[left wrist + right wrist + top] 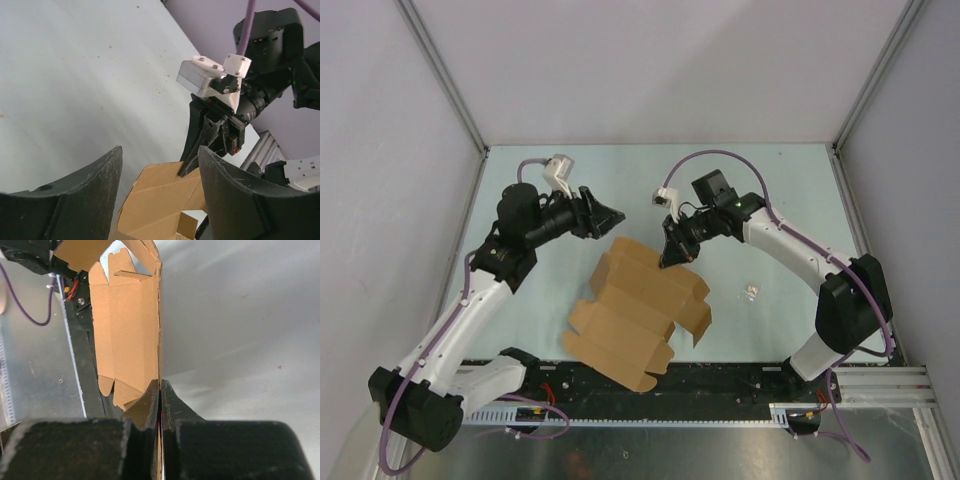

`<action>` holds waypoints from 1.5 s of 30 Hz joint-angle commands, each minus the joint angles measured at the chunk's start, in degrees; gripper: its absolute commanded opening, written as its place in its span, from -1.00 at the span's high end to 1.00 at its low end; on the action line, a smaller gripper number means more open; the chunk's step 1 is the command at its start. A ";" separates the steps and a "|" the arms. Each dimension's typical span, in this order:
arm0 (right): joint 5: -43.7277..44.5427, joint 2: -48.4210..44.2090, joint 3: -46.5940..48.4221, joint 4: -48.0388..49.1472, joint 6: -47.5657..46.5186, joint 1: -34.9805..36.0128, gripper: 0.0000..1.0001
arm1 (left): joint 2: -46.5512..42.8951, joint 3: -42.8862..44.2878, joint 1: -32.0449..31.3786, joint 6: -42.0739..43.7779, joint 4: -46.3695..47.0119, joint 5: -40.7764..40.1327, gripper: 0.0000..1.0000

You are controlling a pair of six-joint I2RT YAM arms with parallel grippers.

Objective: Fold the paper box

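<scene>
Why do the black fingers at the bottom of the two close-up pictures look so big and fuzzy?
Left wrist view: the left gripper sits right at the lens, so it looks giant and soft-edged; the paper box beyond looks crisper. Right wrist view: same for the right gripper, shut on the box's edge. Top view: even light, faint shadows, everything sharp.

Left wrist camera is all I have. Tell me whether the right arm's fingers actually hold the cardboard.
Observer: Yes; the right wrist view shows the right gripper shut on a thin edge of the paper box.
Operator: Now tell me where the sheet's near end lies.
Observer: In the top view its near corner lies over the black rail.
Operator: Report anything else nearby.
Observer: One tiny clear scrap, right of the box.
</scene>
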 commanded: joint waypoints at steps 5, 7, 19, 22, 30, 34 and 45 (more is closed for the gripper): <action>-9.99 -4.18 0.08 -1.28 0.07 -1.52 1.00 | -0.29 2.28 0.36 0.32 2.80 7.24 -0.34; -10.34 -4.44 0.08 -0.93 0.33 -2.14 1.00 | -1.17 1.67 0.36 -0.03 2.71 7.77 -0.34; -12.54 -5.15 0.08 -1.11 0.60 -3.90 1.00 | -1.96 0.43 0.36 -0.21 2.71 14.10 -0.32; -12.45 -5.15 0.08 -0.84 0.86 -3.99 1.00 | -1.97 0.00 0.36 -0.21 2.80 15.24 -0.32; -12.54 -5.41 0.08 -0.67 1.13 -4.16 1.00 | -2.32 -1.41 0.36 0.23 2.71 13.93 -0.31; -12.37 -5.68 0.08 -1.02 0.95 -4.34 1.00 | -1.62 -1.33 0.36 0.40 2.62 13.58 -0.30; -12.01 -5.24 0.08 -0.76 1.04 -4.42 1.00 | -0.56 -2.03 0.27 0.32 2.71 16.56 -0.29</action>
